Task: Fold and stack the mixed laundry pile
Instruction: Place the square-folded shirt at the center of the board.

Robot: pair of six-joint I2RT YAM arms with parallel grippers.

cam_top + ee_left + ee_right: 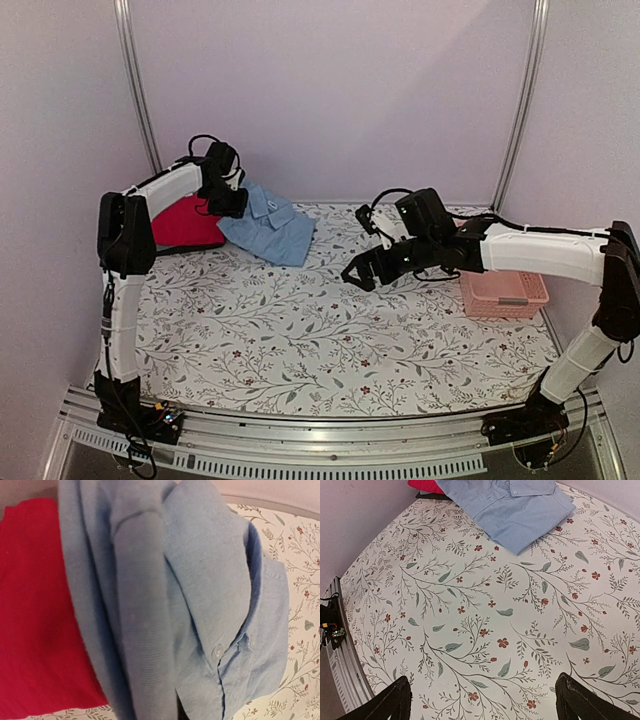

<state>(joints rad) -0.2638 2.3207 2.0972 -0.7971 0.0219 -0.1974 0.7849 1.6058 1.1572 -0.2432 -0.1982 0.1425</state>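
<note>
The light blue collared shirt (272,225) hangs folded from my left gripper at the back left of the table, and its left edge overlaps the bright red garment (182,222). My left gripper (230,203) holds that left edge up above the table. In the left wrist view the blue shirt (175,605) fills the frame over the red garment (35,605) and hides the fingers, which are shut on the cloth. My right gripper (360,272) hovers over the middle of the table, open and empty (485,700). From there the blue shirt (515,505) and a corner of the red garment (422,485) lie far ahead.
A pink slatted basket (503,293) stands at the right edge, under the right forearm. The floral tablecloth (300,330) covers the table. Metal frame posts (135,80) rise at the back corners, and a rail (342,650) runs along the near edge.
</note>
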